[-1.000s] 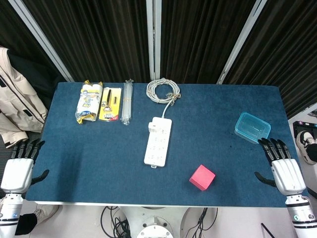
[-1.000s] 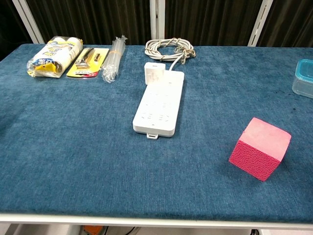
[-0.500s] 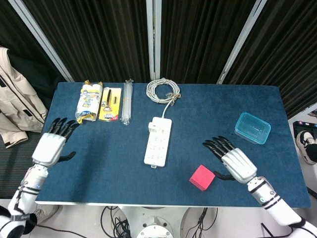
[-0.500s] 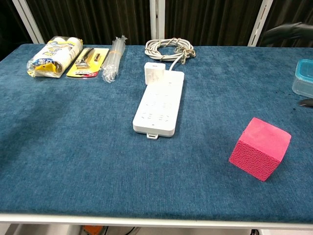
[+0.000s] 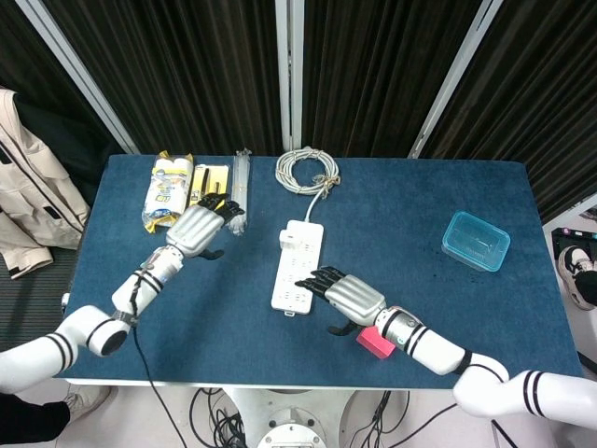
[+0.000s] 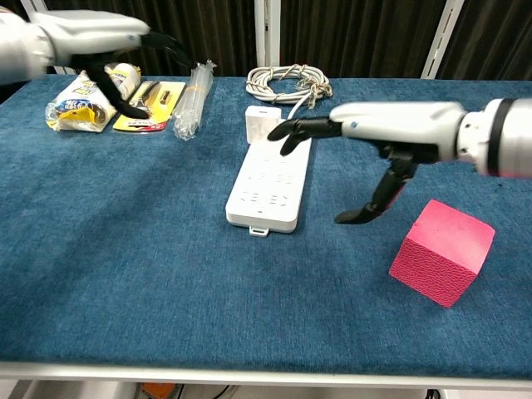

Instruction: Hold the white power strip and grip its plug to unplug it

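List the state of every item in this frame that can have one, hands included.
white power strip: flat on the table, untouched.
plug: seated in the strip's far end.
cable: coiled, tied.
blue container: lid on.
left hand: empty, fingers apart, over the table.
right hand: empty, fingers extended beside the strip.

No text can be read; print on the yellow packets is too small to make out.

Even, bright overhead light, no glare. Blue table casts only soft shadows under the hands. Left hand slightly motion-blurred in chest view; dark curtains underexposed. Head view sharp.
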